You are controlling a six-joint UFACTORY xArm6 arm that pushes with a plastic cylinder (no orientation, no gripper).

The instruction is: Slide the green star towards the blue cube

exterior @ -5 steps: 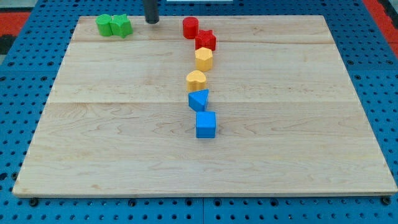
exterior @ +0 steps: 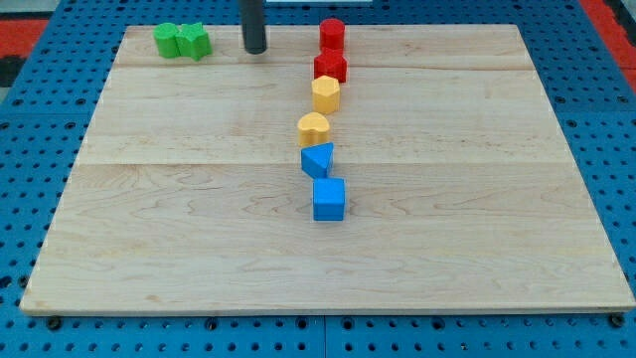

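Near the top edge of the board sits my tip (exterior: 255, 49), a bare dark rod end with nothing to open or close; it touches no block. It stands between the green pair on its left and the red pair on its right, somewhat closer to the greens.

Going by size, I first see the wooden board (exterior: 179, 229), a pale plank top lying on a blue pegboard (exterior: 30, 129) that shows around all its edges.

Next is the blue cube (exterior: 329, 199), a little right of the board's middle and the lowest block in a loose column. Just above it, nearly touching, is a blue wedge-like block (exterior: 318, 158). Above that comes a yellow block (exterior: 313, 128) with a rounded top, then a second yellow block (exterior: 326, 93), which looks hexagonal. A red block (exterior: 330, 67) sits against the top of that one; I cannot make out its shape for certain. A red cylinder (exterior: 332, 33) stands close to the top edge, just above it.

Smallest in view are the two greens by the top left corner. The green star (exterior: 195, 41) is the right-hand one, touching a green block (exterior: 167, 40) on its left. The star lies well apart from the blue cube, up and to the left of it.
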